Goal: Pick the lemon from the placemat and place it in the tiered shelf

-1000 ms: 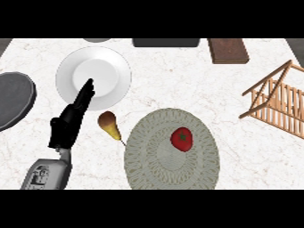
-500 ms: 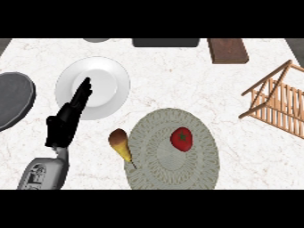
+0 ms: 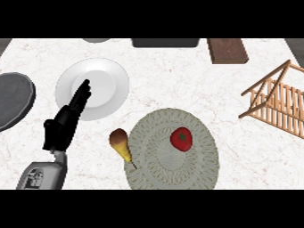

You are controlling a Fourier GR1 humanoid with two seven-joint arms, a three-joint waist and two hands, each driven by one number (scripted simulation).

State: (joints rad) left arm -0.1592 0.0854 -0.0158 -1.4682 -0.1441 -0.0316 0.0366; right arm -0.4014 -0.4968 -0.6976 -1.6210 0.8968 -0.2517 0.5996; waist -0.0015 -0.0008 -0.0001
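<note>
Head view: the left hand (image 3: 65, 122) is at lower left, fingers straight and together, tips over the white plate (image 3: 108, 75). A red, tomato-looking fruit (image 3: 182, 138) sits on the round woven placemat (image 3: 174, 171) at lower centre. A pear (image 3: 121, 142) lies across the mat's left edge, and the wooden tiered shelf (image 3: 282, 109) is at far right.

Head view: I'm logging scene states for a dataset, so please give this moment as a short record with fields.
surface: white marbled counter
placemat: round, woven, near front centre
on placemat: red round fruit; no yellow lemon visible
beside placemat: brownish pear-shaped item at its left edge
white plate: left of centre, bare
dark pan: far left
tiered shelf: wooden, right edge
left hand: fingers straight, over plate's lower left, holding nothing
right hand: not in view
</note>
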